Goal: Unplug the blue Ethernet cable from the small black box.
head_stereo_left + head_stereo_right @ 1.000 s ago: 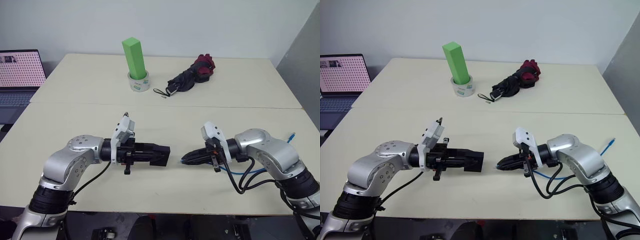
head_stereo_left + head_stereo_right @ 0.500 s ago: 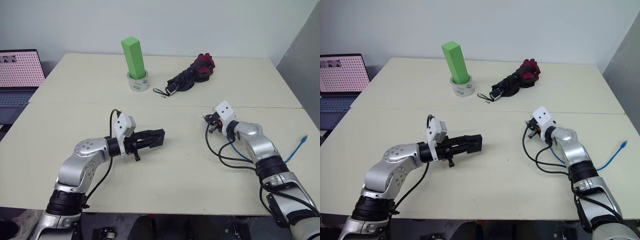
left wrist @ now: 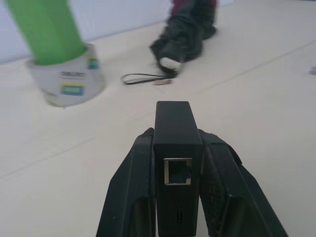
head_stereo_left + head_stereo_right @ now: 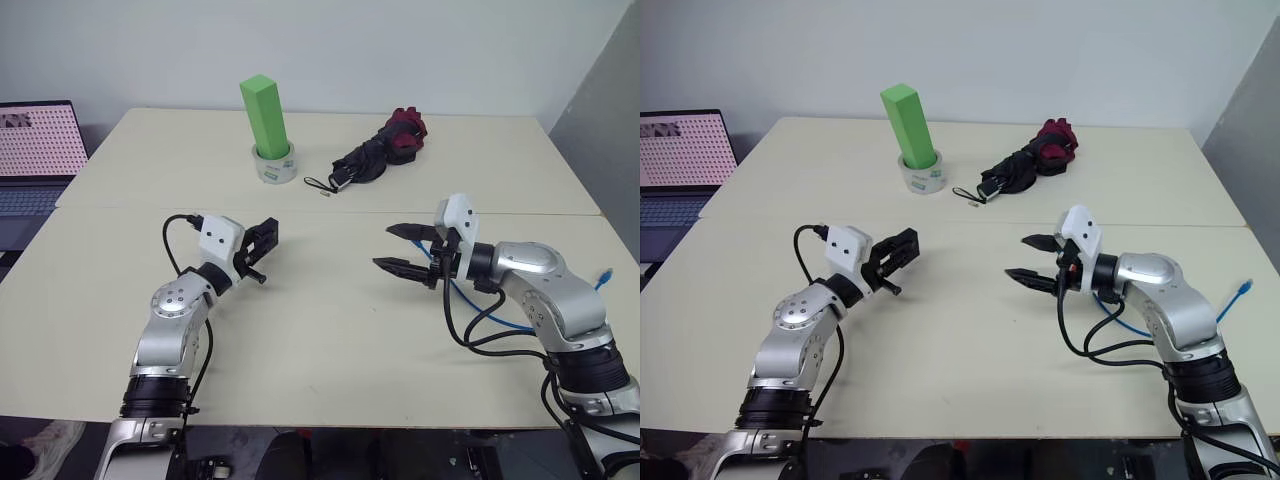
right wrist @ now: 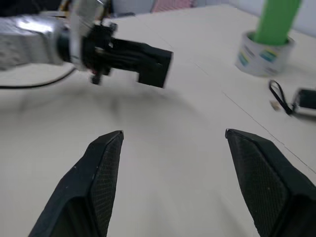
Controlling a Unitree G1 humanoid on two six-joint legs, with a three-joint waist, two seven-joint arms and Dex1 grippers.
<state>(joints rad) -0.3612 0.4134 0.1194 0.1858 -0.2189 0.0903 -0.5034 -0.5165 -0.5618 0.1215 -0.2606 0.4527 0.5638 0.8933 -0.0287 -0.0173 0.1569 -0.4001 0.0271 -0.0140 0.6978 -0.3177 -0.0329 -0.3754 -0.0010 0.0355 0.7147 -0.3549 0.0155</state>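
We judged the unplugging step itself to be complete at this moment, with only the set-down of the parts remaining. The left gripper (image 3: 175, 197) was clamped on the small black box (image 3: 174, 148), one finger against each long side, and held it above the table (image 4: 330, 330) on the robot's left. In the left wrist view the port of the box faced the camera and stood empty, with no plug seated in it. The right gripper (image 4: 408, 249) hung above the middle of the table with its fingers (image 5: 101, 173) spread wide and nothing between them; the right wrist view confirmed bare pads and a clear gap, with the box in the other gripper visible beyond. The blue Ethernet cable (image 4: 490, 320) trailed under and behind the right forearm toward the right edge of the table, and one of its plug ends (image 4: 604, 277) showed beside the right elbow; how the cord lay under the arm could not be made out. The box and the cable were well apart. A green block (image 4: 264, 115) standing in a roll of tape (image 4: 272, 165), and a black folded umbrella (image 4: 375, 155), lay at the far side of the table, clear of both arms. For the next move we would call for lowering the box to a bare part of the table and releasing it level, and for drawing the right arm back without snagging the cord that ran beneath it.
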